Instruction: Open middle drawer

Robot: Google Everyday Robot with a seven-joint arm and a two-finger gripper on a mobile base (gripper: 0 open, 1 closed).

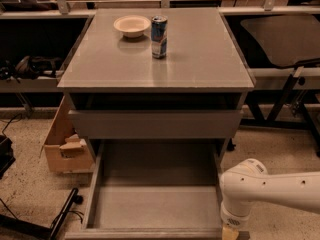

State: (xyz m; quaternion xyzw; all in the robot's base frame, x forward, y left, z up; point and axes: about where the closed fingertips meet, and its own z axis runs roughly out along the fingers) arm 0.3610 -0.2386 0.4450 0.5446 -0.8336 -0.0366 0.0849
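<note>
The grey cabinet (200,59) stands in the middle of the camera view. Its middle drawer (155,204) is pulled far out towards me, showing a wide, shallow, empty grey tray. Above it, a grey drawer front (155,124) sits a little proud of the cabinet, with a dark gap over it. My white arm (270,186) reaches in from the right. My gripper (230,232) hangs down at the drawer's front right corner, at the bottom edge of the view, and is mostly cut off.
A white bowl (132,25) and a blue can (159,36) stand on the cabinet top. A cardboard box (65,144) sits on the floor at the cabinet's left. Black cables and a stand (62,216) lie at the lower left. Metal table legs (282,99) stand to the right.
</note>
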